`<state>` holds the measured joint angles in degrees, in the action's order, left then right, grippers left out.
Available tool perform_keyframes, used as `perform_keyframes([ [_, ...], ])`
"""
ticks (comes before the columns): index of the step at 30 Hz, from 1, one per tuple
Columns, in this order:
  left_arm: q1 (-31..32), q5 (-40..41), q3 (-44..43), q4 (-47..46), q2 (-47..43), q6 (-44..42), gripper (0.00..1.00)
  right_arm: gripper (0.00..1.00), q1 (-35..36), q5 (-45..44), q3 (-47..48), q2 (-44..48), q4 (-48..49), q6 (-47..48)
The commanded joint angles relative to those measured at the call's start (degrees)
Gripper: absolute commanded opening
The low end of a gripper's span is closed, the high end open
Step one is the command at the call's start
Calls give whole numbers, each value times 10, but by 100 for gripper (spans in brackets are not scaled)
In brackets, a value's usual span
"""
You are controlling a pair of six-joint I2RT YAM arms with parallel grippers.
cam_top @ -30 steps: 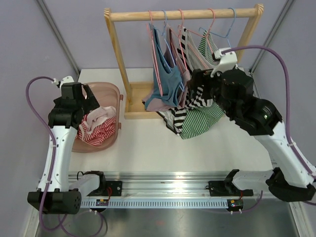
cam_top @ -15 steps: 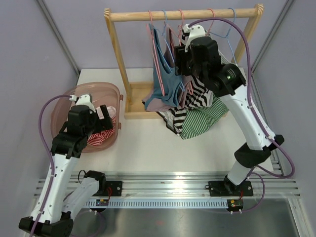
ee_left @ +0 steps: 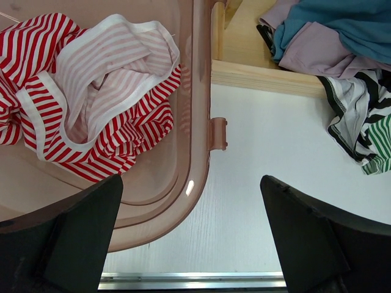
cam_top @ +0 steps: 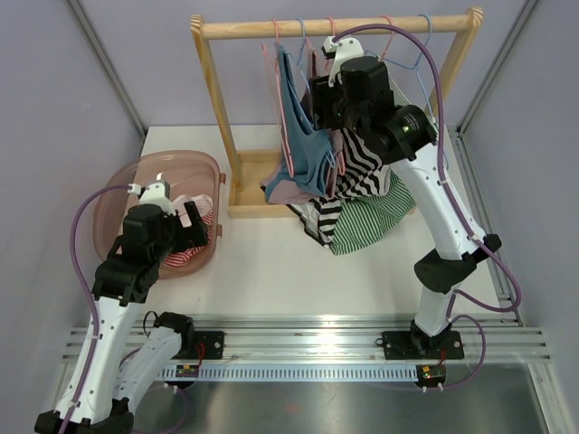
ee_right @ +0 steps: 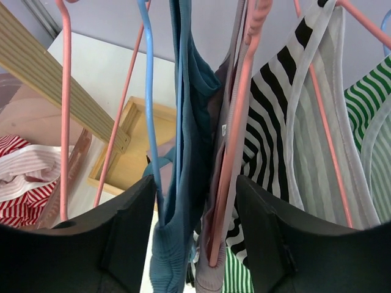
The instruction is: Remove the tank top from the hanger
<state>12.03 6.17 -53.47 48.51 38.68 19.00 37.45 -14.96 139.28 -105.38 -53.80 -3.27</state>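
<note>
Teal tank top (ee_right: 189,122), soft knit with a ribbed hem, hangs limp beside a thin blue hanger (ee_right: 148,91) under the wooden rail (cam_top: 271,27), between the spread fingers of the right end effector (ee_right: 194,241). A small white label (ee_right: 224,129) nearby is unreadable. The left end effector (ee_left: 190,238), also spread, hovers over the translucent pink basket (ee_left: 198,110).

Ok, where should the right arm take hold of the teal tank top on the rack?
Probably its shoulder strap, high up, approached head-on by the right end effector. There the teal tank top hangs as a narrow vertical band between the open fingers; lower down it bunches against the mauve top.
</note>
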Motion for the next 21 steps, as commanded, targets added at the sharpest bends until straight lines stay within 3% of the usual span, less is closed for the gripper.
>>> perform_keyframes([
  [1, 5, -20, 10, -32, -3, -11, 99, 64, 3, -16, 16, 22, 30, 23],
  [4, 6, -20, 12, -35, -3, -10, 99, 66, 8, -24, 13, 38, 34, 29],
  [12, 14, -19, 14, -37, -4, -7, 99, 58, 28, -5, 17, 44, 37, 48],
  [21, 36, 0, 15, -35, -7, -3, 99, 52, 32, -2, 57, -5, 34, 61],
])
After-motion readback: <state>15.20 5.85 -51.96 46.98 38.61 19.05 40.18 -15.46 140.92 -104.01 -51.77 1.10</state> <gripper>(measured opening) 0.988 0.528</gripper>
